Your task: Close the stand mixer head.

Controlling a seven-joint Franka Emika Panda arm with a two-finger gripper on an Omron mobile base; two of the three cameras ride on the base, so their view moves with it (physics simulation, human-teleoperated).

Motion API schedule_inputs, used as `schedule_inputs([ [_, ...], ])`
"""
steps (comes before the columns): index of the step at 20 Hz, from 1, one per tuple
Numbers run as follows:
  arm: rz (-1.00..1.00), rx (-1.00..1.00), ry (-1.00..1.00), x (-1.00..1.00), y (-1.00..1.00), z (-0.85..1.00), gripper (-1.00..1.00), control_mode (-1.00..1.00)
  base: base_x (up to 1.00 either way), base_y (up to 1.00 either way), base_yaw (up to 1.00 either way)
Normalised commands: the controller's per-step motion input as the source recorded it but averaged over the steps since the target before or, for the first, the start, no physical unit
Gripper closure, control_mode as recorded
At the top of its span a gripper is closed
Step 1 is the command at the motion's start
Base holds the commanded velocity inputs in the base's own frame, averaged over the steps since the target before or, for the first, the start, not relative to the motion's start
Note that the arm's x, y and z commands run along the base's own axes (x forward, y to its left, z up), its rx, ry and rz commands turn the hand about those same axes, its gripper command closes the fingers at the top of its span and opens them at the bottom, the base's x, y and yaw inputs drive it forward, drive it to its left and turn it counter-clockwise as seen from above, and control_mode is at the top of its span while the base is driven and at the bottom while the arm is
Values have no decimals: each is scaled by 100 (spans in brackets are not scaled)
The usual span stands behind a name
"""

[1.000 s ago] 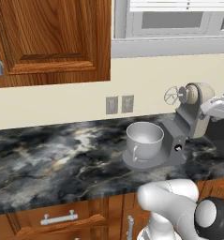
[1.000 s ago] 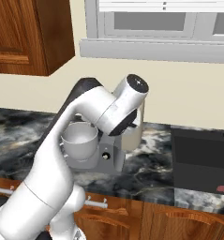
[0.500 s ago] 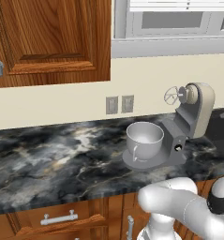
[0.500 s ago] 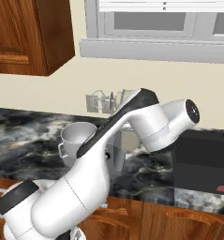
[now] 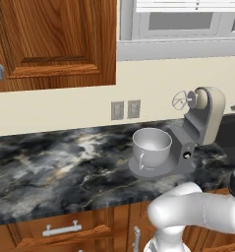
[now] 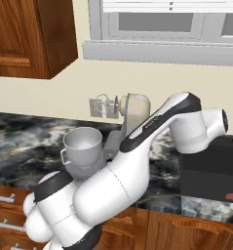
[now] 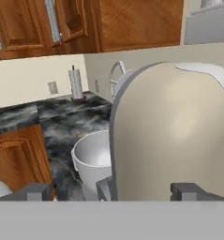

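no readable text, labels or numbers anywhere

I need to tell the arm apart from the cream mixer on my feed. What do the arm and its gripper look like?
The glossy white arm is built of smooth rounded segments, with black bands and black caps at the joints, one cap on the bulbous segment at its far end. No cables are visible. The gripper shows as two small, blocky dark grey finger tips.
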Motion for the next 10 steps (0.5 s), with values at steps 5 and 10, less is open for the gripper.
schedule_inputs([
  [5,11,-1,-30,50,3,-4,-100,-100,0,0,0],
  [10,12,-6,-28,52,65,-29,-100,-100,0,0,0],
])
